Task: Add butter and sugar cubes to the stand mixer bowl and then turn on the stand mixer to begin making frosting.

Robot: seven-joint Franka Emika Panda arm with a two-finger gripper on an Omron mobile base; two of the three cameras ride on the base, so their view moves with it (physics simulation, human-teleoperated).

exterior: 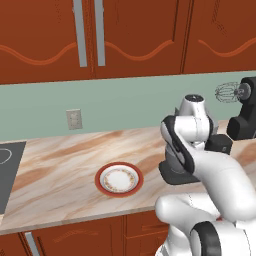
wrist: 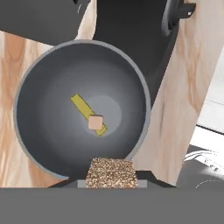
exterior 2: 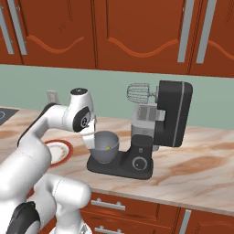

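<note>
Nearest my hand camera, a speckled brown cube (wrist: 111, 172) sits pinched in my gripper (wrist: 112, 178), jaws drawn narrow around it, poised over the near rim of the stand mixer bowl (wrist: 52, 144). Down inside, the butter (wrist: 84, 106) lies across the floor with a sugar cube (wrist: 95, 122) on its end. In the right base view the bowl rests on the stand mixer (exterior 2: 171, 119) base, whisk (exterior 2: 138, 93) raised clear. Left of it, the plate (exterior: 119, 180) has open counter (exterior: 60, 165) around it.
</note>
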